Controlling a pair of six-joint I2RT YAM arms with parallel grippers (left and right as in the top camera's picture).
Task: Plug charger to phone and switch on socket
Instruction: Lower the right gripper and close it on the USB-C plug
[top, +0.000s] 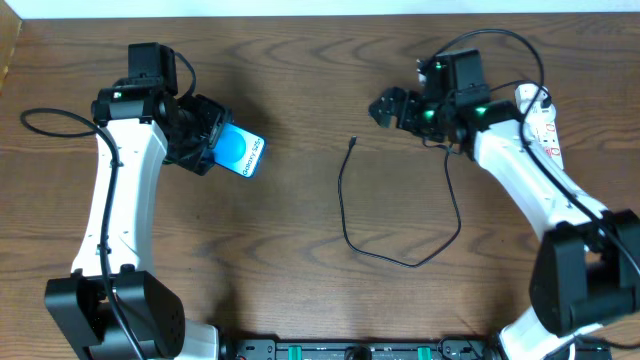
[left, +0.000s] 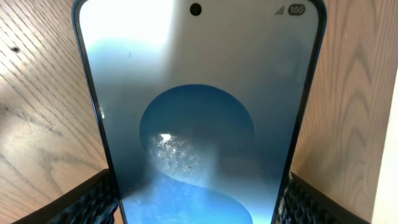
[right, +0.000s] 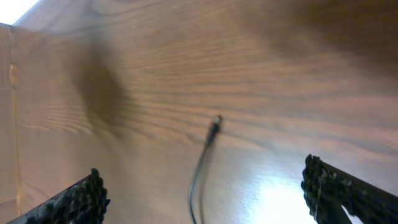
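Note:
The phone (top: 243, 153), with its blue-cyan screen, sits between the fingers of my left gripper (top: 203, 137) at the left of the table. In the left wrist view the phone (left: 199, 93) fills the frame and both fingers of the left gripper (left: 199, 208) press its dark edges. The charger cable (top: 345, 215) lies looped at the centre, its small tip (top: 353, 141) pointing to the far side. My right gripper (top: 386, 108) is open and empty, up and to the right of that tip. The right wrist view shows the tip (right: 216, 123) ahead of the open right gripper (right: 208, 199). The white socket strip (top: 545, 125) lies at the far right, partly under the right arm.
The cable's far end runs under the right arm (top: 520, 180), so its plug is hidden. A black lead (top: 50, 118) loops off the left arm. The table's far edge (top: 300, 14) is well beyond both grippers.

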